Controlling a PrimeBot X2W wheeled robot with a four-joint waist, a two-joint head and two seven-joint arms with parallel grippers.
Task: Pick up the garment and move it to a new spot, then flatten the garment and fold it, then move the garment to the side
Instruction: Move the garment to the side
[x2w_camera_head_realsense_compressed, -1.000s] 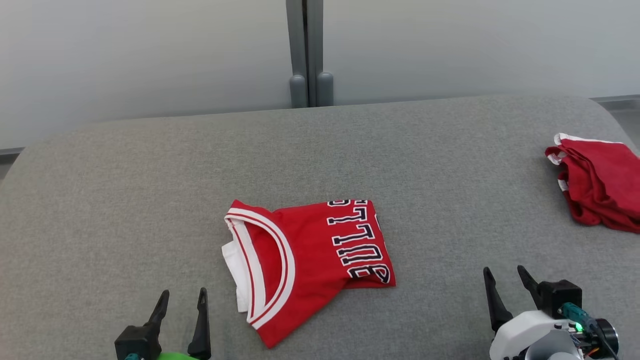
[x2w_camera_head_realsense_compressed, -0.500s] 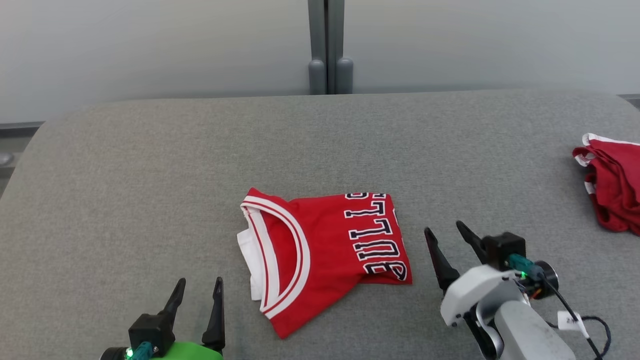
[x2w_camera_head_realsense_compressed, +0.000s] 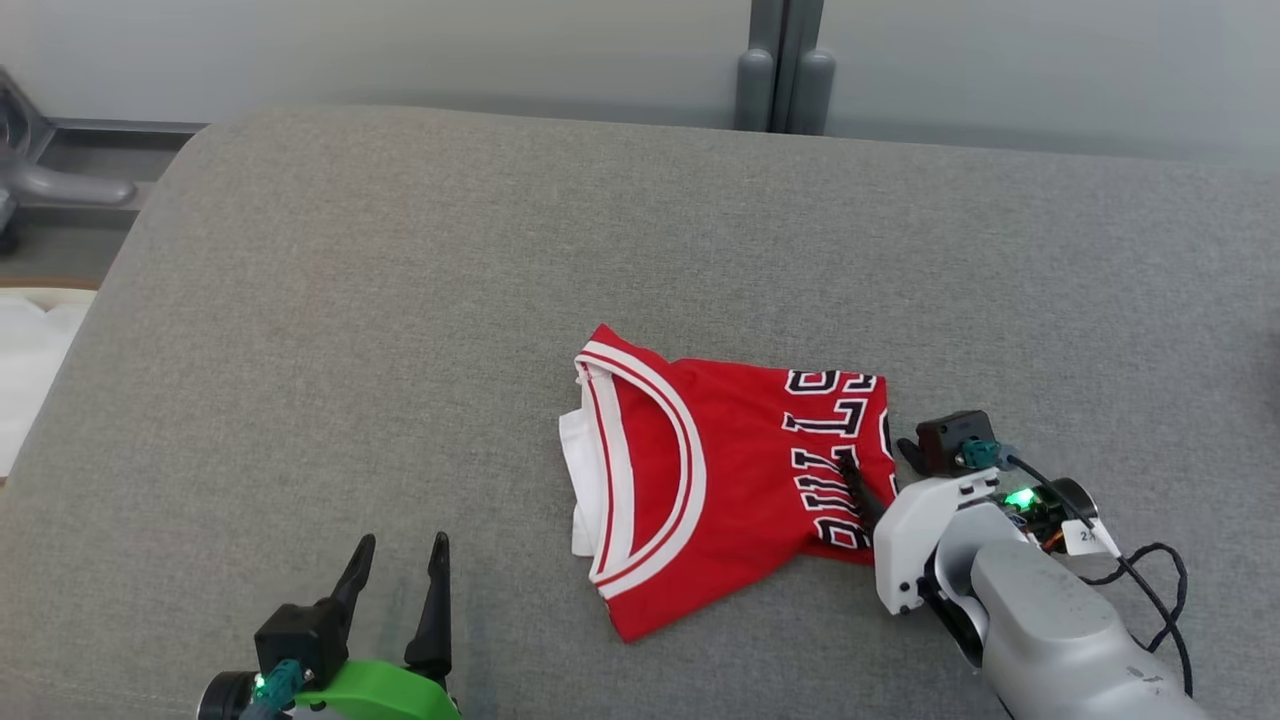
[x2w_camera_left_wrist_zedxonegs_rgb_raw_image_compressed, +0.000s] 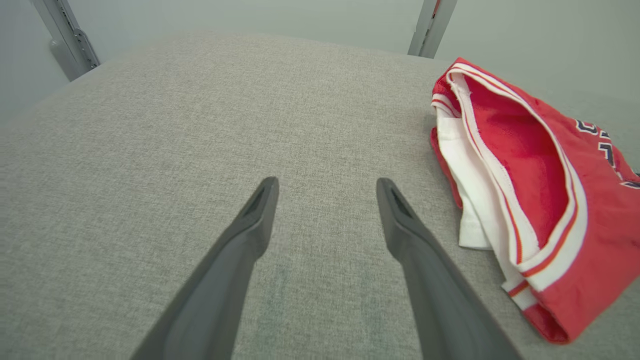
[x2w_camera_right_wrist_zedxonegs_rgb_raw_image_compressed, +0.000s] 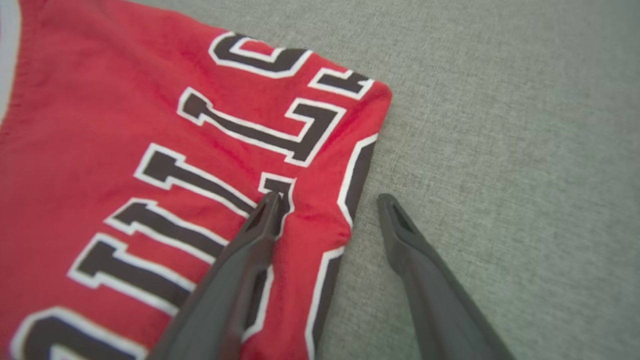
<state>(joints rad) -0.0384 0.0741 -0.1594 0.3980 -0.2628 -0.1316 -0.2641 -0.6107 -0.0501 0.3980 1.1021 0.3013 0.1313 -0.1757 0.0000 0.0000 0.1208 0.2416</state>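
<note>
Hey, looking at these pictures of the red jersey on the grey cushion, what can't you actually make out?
- Jersey lettering: head view, right gripper partly covers it; right wrist view cuts it off at the edges.
- White thing: head view, cut off by the left edge.

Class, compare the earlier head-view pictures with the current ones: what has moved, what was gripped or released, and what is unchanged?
The right gripper moved forward and leftward to the lettered edge of the folded red jersey. Its open fingers now straddle that edge, one over the lettering, one over the grey cushion. Nothing was gripped or released. The camera also swung. The jersey stayed put, and the open left gripper moved slightly left.
</note>
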